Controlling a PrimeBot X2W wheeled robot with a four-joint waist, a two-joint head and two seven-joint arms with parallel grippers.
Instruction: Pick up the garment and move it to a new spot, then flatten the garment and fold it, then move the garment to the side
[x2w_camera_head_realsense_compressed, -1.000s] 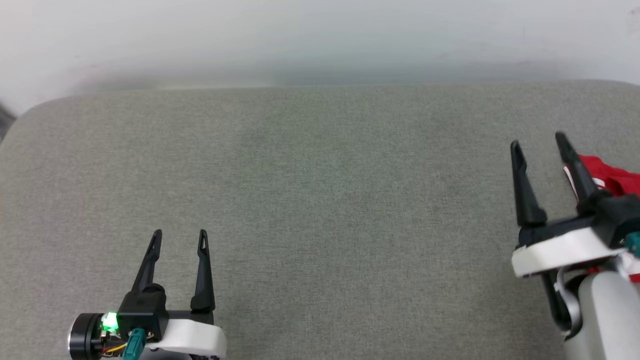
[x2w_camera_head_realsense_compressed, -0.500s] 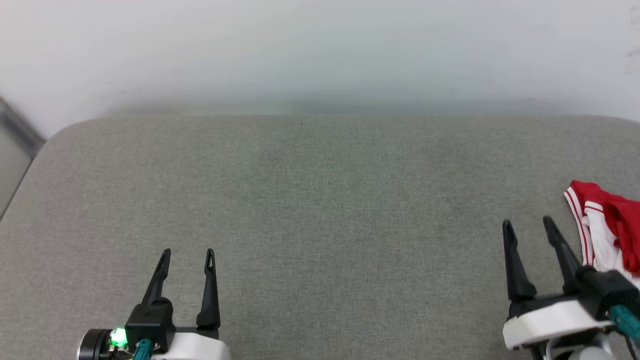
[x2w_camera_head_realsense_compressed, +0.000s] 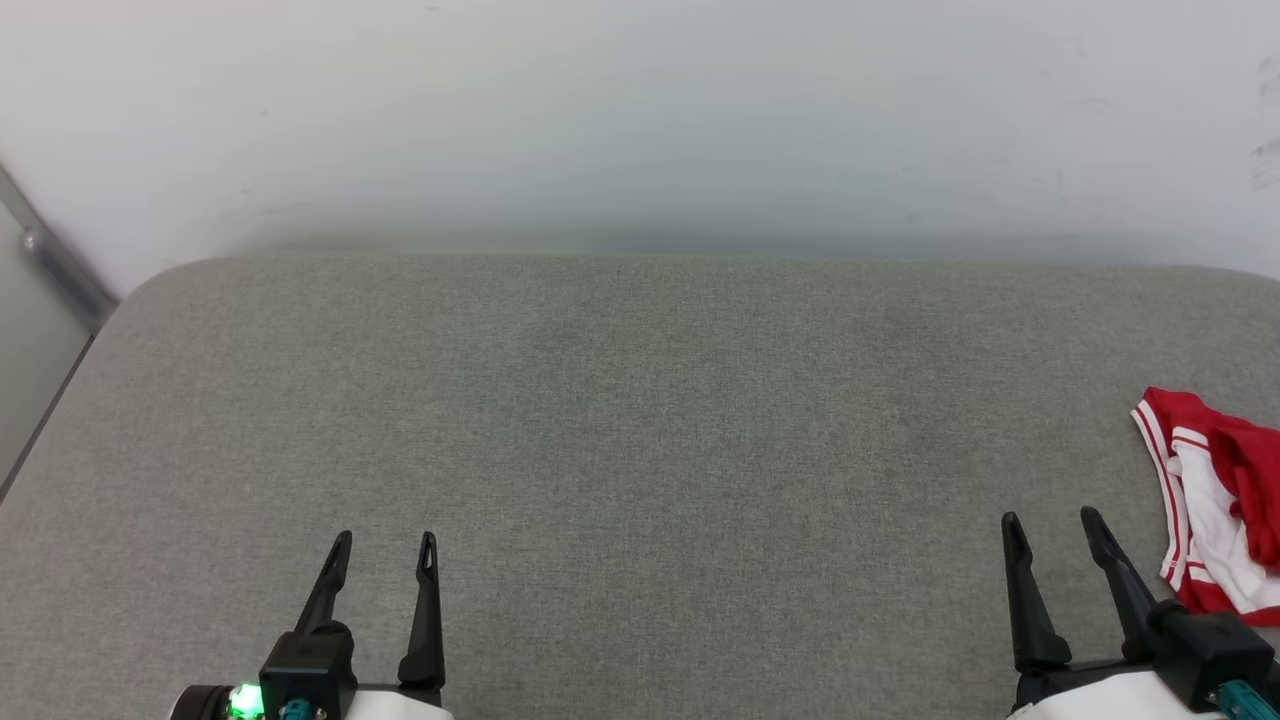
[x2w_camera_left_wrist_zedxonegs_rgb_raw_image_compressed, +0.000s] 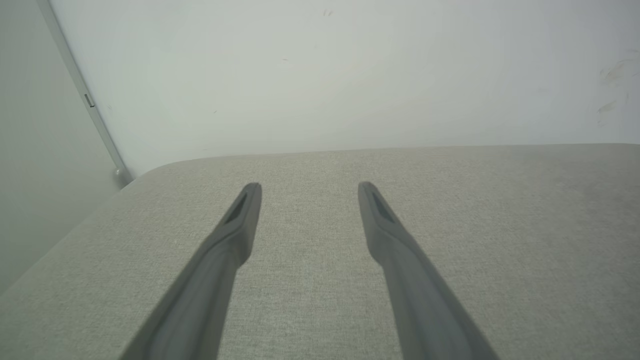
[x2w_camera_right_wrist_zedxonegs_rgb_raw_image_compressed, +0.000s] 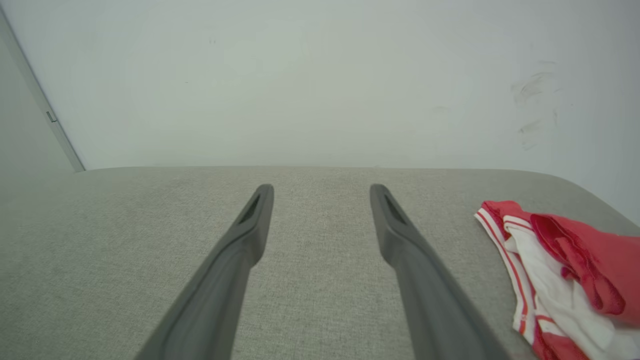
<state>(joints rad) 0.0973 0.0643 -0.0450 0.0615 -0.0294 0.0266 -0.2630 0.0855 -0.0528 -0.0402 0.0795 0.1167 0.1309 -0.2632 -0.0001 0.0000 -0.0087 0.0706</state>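
Both arms are low at the near edge of the grey padded surface (x2w_camera_head_realsense_compressed: 640, 420), and nothing is in either grip. The left hand (x2w_camera_head_realsense_compressed: 386, 540) sits toward the near left corner with its two dark fingers spread apart and pointing at the far edge, only bare grey fabric between them. A green light glows on its wrist. From the left wrist view the same left hand (x2w_camera_left_wrist_zedxonegs_rgb_raw_image_compressed: 310, 186) is released and hangs over plain fabric, with the rounded far left corner of the surface beyond it.

Over on the other side, the right hand (x2w_camera_head_realsense_compressed: 1049, 518) is by the near right corner, also wide open and empty, fingers aimed up the surface.

The garment (x2w_camera_head_realsense_compressed: 1215, 500) lies crumpled close to the right edge of the padded surface, a little nearer than the far right corner and cut off by the side of the head view. It is just to the right of the right hand's outer finger, close but clear of it. The right wrist view gives a better look at the garment (x2w_camera_right_wrist_zedxonegs_rgb_raw_image_compressed: 560, 270): a red fold bunched on top, white cloth under it, and red-and-white striped trim along the side facing the right hand (x2w_camera_right_wrist_zedxonegs_rgb_raw_image_compressed: 321, 187). It rests on the surface, held by nobody.

A pale wall (x2w_camera_head_realsense_compressed: 640, 120) runs behind the far edge, lightly scuffed toward the right.
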